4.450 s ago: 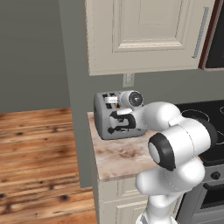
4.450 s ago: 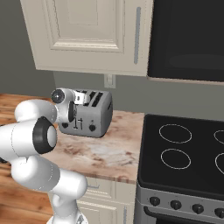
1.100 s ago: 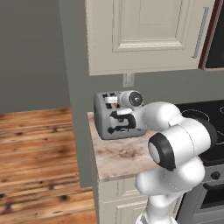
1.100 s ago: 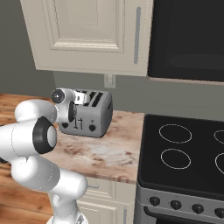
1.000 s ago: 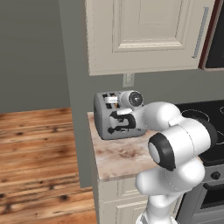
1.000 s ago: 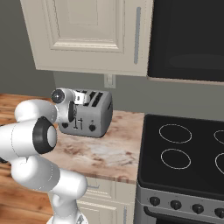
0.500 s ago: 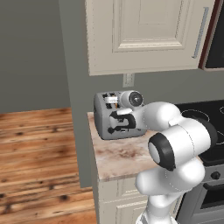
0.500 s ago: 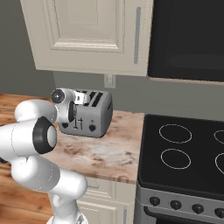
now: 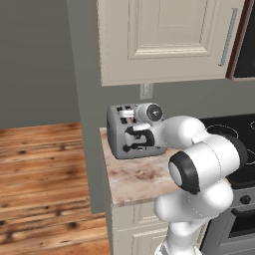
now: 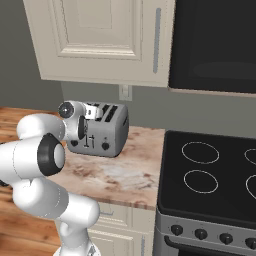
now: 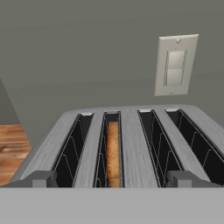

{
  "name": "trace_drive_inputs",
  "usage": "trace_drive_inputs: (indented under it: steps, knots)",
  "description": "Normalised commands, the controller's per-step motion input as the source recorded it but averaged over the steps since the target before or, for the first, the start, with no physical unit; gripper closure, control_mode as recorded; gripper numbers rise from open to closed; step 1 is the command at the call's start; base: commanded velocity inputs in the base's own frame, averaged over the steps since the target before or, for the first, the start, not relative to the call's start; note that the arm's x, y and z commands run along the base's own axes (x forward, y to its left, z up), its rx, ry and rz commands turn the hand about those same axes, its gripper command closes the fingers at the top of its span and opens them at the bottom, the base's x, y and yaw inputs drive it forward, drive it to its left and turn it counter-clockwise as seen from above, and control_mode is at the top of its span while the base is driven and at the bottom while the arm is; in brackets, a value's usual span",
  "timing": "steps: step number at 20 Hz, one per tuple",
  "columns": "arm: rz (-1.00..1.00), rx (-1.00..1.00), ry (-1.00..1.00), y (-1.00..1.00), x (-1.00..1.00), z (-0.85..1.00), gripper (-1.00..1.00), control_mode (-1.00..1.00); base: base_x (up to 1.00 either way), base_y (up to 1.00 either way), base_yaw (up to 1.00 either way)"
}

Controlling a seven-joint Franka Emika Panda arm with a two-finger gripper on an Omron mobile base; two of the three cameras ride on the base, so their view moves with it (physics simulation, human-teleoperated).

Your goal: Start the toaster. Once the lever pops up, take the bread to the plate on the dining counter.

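Observation:
The silver-grey toaster (image 9: 116, 138) (image 10: 109, 134) stands at the back of a short marble counter (image 10: 122, 172). My gripper (image 9: 131, 141) (image 10: 84, 132) hangs at the toaster's front face, level with its top edge, and it is open with nothing between the fingers. In the hand view the two fingertips (image 11: 43, 178) stand wide apart, either side of the toaster's (image 11: 132, 144) slots. The bread (image 11: 113, 151), a tan slice, sits low in the second slot from the left. The plate and the dining counter are out of view.
A black cooktop (image 10: 210, 172) (image 9: 234, 130) adjoins the counter on the right, under a dark microwave (image 10: 215, 45). Cream wall cabinets (image 9: 164, 40) hang above the toaster. A light switch (image 11: 175, 65) sits behind it. The counter ends at the left over wood floor (image 9: 40, 169).

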Motion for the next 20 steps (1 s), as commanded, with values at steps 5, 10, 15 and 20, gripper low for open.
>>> trace_drive_inputs:
  steps: [5,10,15,20]
  knots:
    - [0.0,0.0,0.0,0.0,0.0,0.0,-1.0,-1.0,0.0,0.0,0.0]
    - [0.0,0.0,0.0,0.0,0.0,0.0,-1.0,-1.0,0.0,0.0,0.0]
    - [0.0,0.0,0.0,0.0,0.0,0.0,-1.0,-1.0,0.0,0.0,0.0]
    - [0.0,0.0,0.0,0.0,0.0,0.0,-1.0,-1.0,0.0,0.0,0.0]
